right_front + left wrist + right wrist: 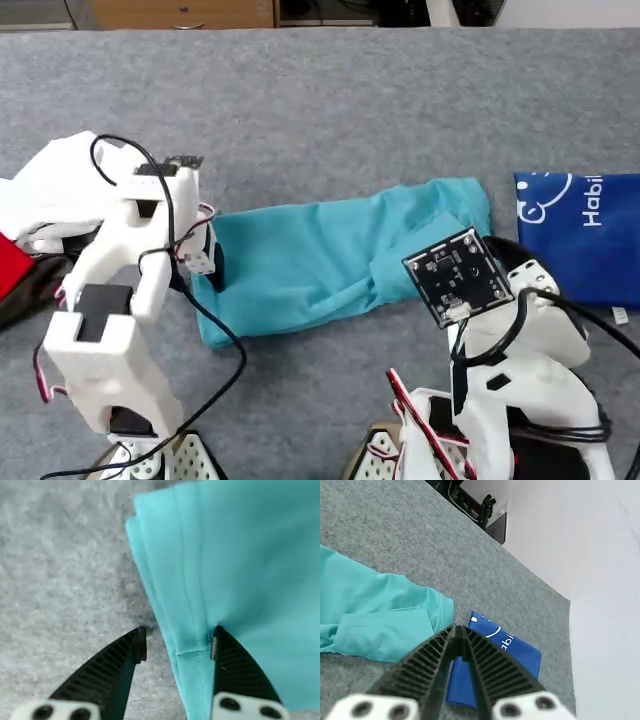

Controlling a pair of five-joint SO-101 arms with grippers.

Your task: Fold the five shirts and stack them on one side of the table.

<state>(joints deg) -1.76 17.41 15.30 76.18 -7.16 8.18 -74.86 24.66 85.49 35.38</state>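
Note:
A teal shirt (330,255) lies folded lengthwise into a long strip across the middle of the grey table. My left gripper (178,644) stands open, its two black fingers straddling the layered edge of the teal shirt (235,570) at the strip's left end, low over the cloth. In the high view that left gripper (205,262) sits at the shirt's left edge. My right gripper (460,635) is shut and empty, raised above the table, with the teal shirt (380,620) and a folded blue shirt (492,665) below it. The blue shirt (585,235) lies at the right edge.
A heap of white cloth (60,190) with a red piece (12,265) lies at the left edge behind the left arm. The grey table (330,110) stretches bare toward the back. Cables trail from both arms near the front edge.

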